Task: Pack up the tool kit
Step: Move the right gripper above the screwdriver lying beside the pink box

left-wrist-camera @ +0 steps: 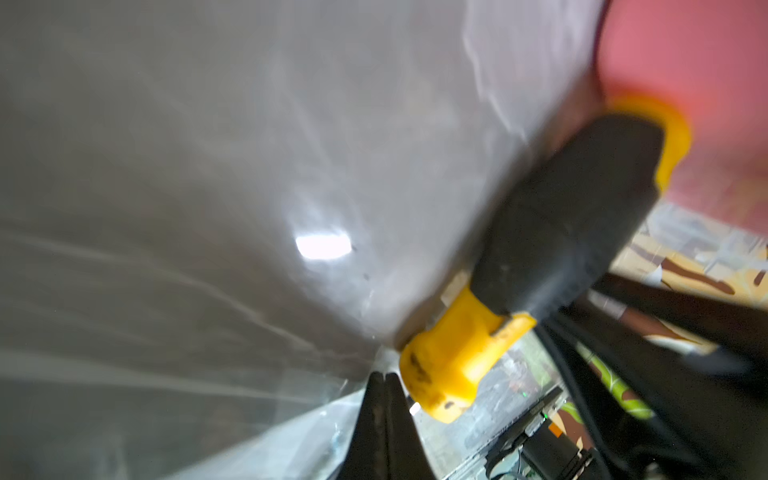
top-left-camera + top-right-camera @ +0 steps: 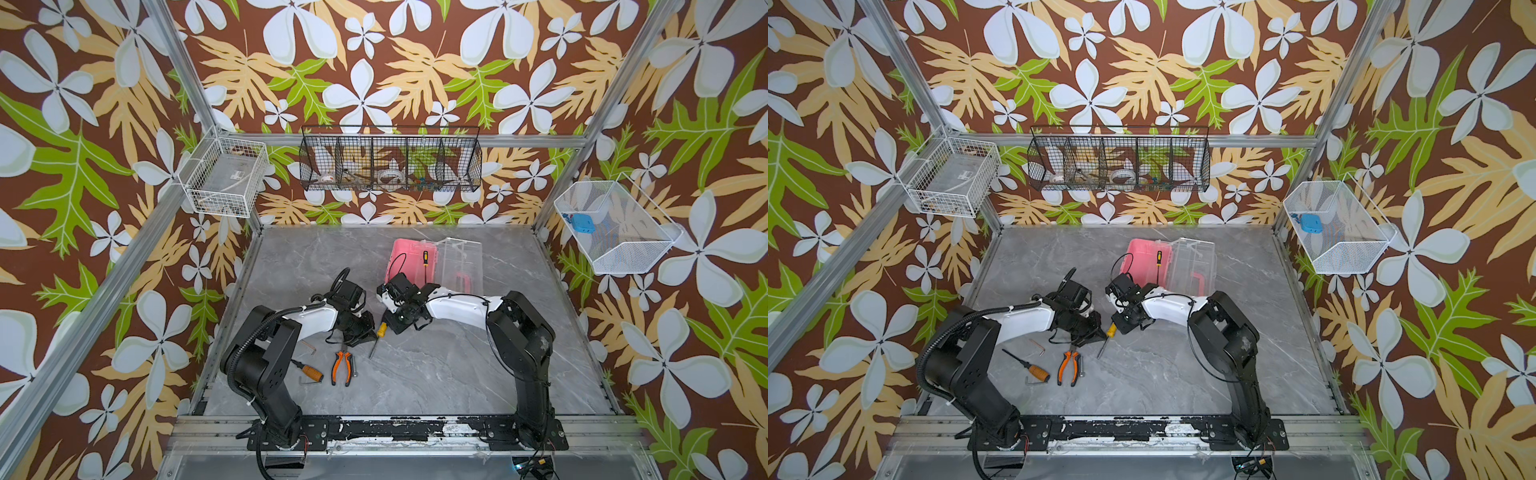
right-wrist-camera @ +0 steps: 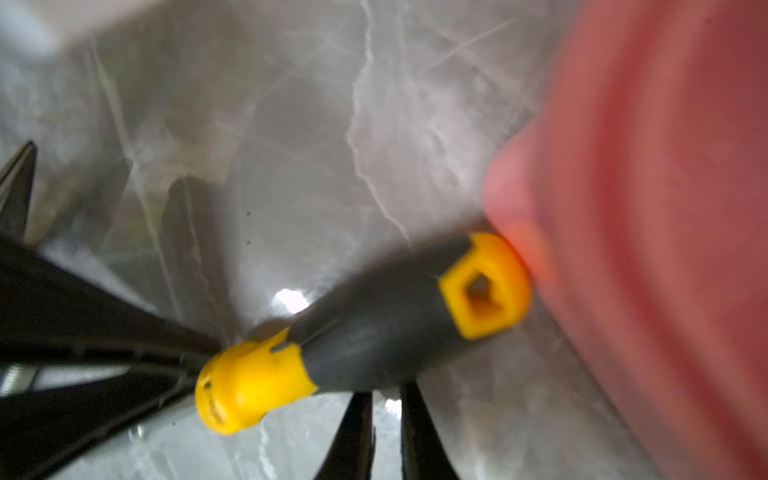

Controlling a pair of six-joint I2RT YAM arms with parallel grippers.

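The open pink case (image 2: 405,253) with its clear lid (image 2: 461,257) thrown back stands at the table's rear; a yellow-black screwdriver (image 2: 425,258) lies in it. A second yellow-black screwdriver (image 2: 381,330) (image 2: 1111,330) lies between both grippers. My left gripper (image 2: 371,328) (image 1: 384,376) is shut, its tips right beside the yellow collar (image 1: 440,365), nothing seen between them. My right gripper (image 2: 392,328) (image 3: 386,399) stands open by a narrow gap at the black handle (image 3: 374,328), close to the case (image 3: 665,208). Orange-black pliers (image 2: 341,368) lie near the left arm.
An orange-handled screwdriver (image 2: 311,372), two hex keys (image 2: 305,380) (image 2: 309,346) and a small metal bit (image 2: 355,370) lie by the pliers. A black wire basket (image 2: 390,160) hangs on the back wall, white wire baskets (image 2: 226,176) (image 2: 615,226) on the sides.
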